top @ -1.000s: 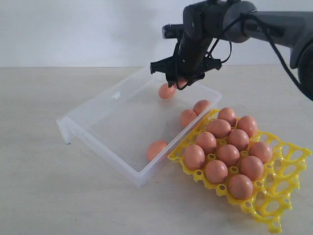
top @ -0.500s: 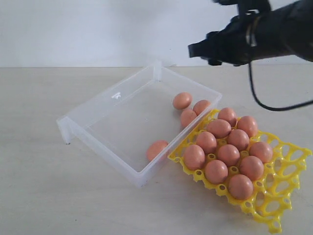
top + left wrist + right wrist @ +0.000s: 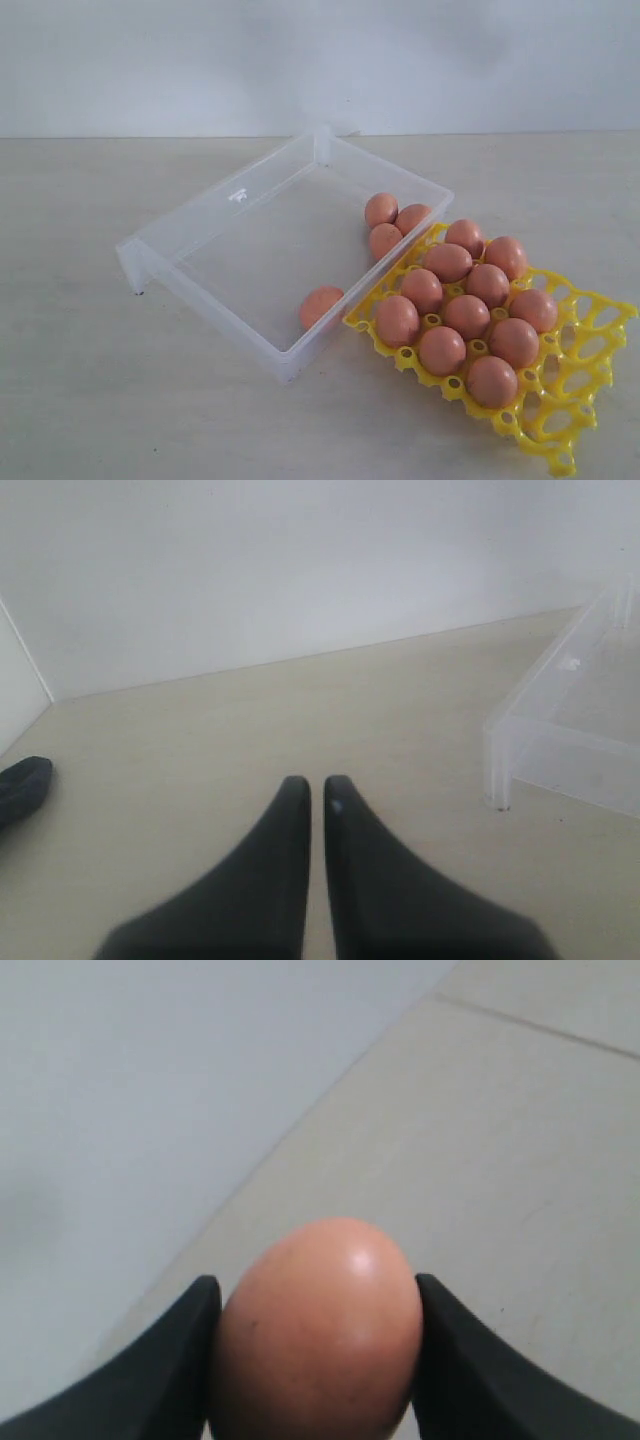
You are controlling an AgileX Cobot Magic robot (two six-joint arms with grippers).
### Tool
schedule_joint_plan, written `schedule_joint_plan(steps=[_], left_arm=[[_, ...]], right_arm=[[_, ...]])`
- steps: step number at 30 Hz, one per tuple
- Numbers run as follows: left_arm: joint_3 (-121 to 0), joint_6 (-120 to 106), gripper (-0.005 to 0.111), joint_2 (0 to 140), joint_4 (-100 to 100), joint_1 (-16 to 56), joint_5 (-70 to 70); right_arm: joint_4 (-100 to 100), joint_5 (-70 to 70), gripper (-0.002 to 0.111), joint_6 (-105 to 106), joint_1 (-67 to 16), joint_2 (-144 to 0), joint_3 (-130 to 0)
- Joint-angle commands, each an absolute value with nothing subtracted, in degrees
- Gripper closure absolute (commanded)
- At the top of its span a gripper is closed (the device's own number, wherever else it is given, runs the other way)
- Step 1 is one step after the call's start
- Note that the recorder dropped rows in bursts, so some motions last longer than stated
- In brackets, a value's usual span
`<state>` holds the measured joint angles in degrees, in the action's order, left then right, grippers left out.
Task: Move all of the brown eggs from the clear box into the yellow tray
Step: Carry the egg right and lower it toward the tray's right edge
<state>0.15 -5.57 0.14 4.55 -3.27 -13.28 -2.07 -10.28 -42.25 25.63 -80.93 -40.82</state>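
The brown eggs (image 3: 384, 241) are smooth matte ovals, orange-brown with faint speckles. Four lie inside the clear box (image 3: 200, 222), a shallow see-through plastic container with frosted rims on the pale desk (image 3: 100, 400). Eleven sit in the glossy lattice cups of the yellow tray (image 3: 590, 350), just beside the box. The right end effector (image 3: 315, 1288) pinches one egg (image 3: 315, 1345). The left end effector (image 3: 315, 783), pressed almost together and empty, hangs well away from the box.

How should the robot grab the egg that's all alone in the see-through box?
From straight above, pinching the lone egg across its rounded sides. It lies close against the low wall of the clear box, so a sideways reach would likely hit plastic.
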Motion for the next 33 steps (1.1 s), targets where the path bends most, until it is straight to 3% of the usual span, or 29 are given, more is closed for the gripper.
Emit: schedule_joint_plan(steps=[1, 10, 15, 22, 33], left_arm=[[0.00, -5.40, 0.103, 0.00, 4.25, -2.85, -12.91], [0.00, -5.40, 0.103, 0.00, 4.25, -2.85, -12.91], [0.00, -5.40, 0.103, 0.00, 4.25, -2.85, -12.91], [0.00, -5.40, 0.103, 0.00, 4.25, -2.85, -12.91], [0.00, -5.40, 0.103, 0.00, 4.25, -2.85, -12.91]], right_arm=[[4.82, -21.11, 0.109, -42.13, 30.34, -83.20, -40.54], [-21.82, -60.31, 0.109, -44.33, 30.24, -93.33, -43.80], [-33.36, -61.29, 0.109, -50.53, 30.24, -99.92, -52.55], [-65.87, -69.96, 0.109, -65.28, 30.24, -110.74, -66.45], [-99.95, -69.96, 0.109, -80.03, 30.08, -108.95, -62.02]])
